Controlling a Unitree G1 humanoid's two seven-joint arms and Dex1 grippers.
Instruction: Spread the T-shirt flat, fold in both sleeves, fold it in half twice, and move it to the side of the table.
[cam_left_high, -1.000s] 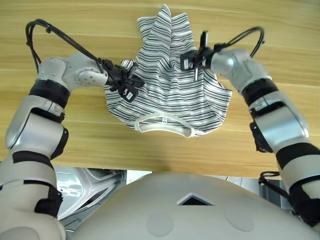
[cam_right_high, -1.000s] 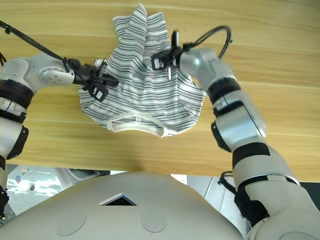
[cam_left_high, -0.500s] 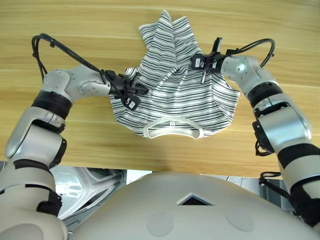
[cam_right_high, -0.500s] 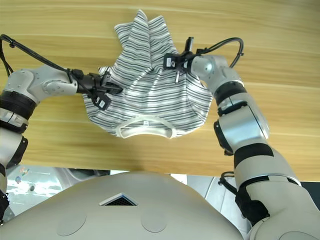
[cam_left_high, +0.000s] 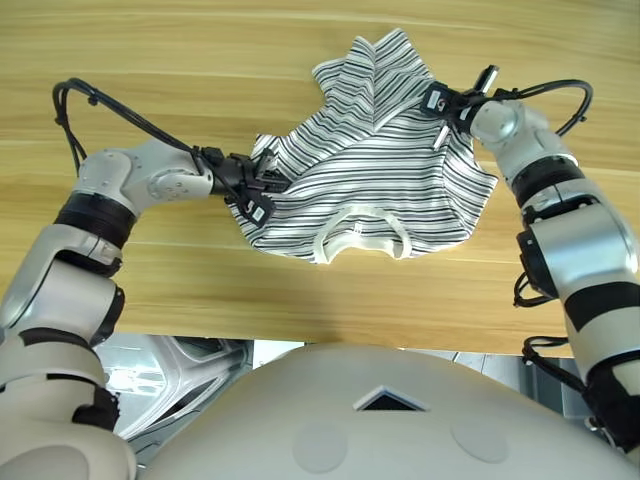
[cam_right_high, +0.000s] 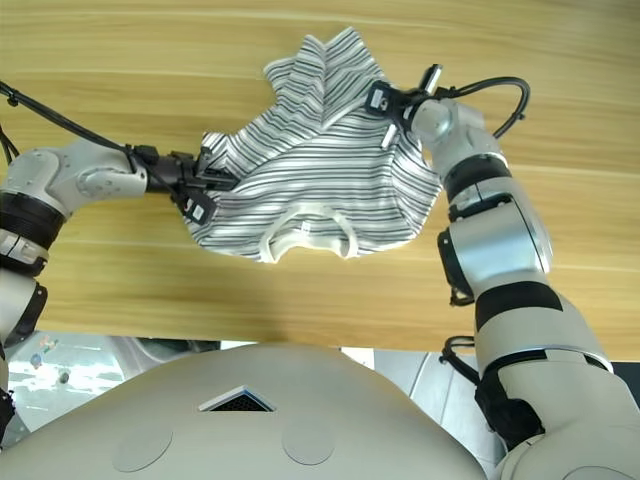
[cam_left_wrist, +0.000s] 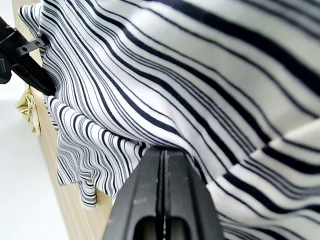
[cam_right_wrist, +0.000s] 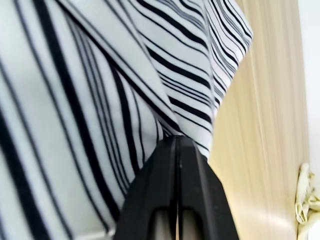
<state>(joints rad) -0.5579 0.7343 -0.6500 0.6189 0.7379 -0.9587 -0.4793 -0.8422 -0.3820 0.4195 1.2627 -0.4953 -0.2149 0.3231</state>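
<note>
- T-shirt (cam_left_high: 370, 170), striped, lies bunched at upper centre of the frame on the wooden worktop (cam_left_high: 150, 60)
- Left hand (cam_left_high: 265, 185) pinched closed on its left edge
- Right hand (cam_left_high: 440, 105) clamped closed on its upper right edge

Silver-grey arms (cam_left_high: 150, 182) w/ blk joint bands, looped blk cables (cam_left_high: 150, 125).

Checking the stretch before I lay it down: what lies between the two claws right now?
The striped T-shirt, pinched by the left claw and the right claw, spans the whole gap; the left eye view shows it.
</note>
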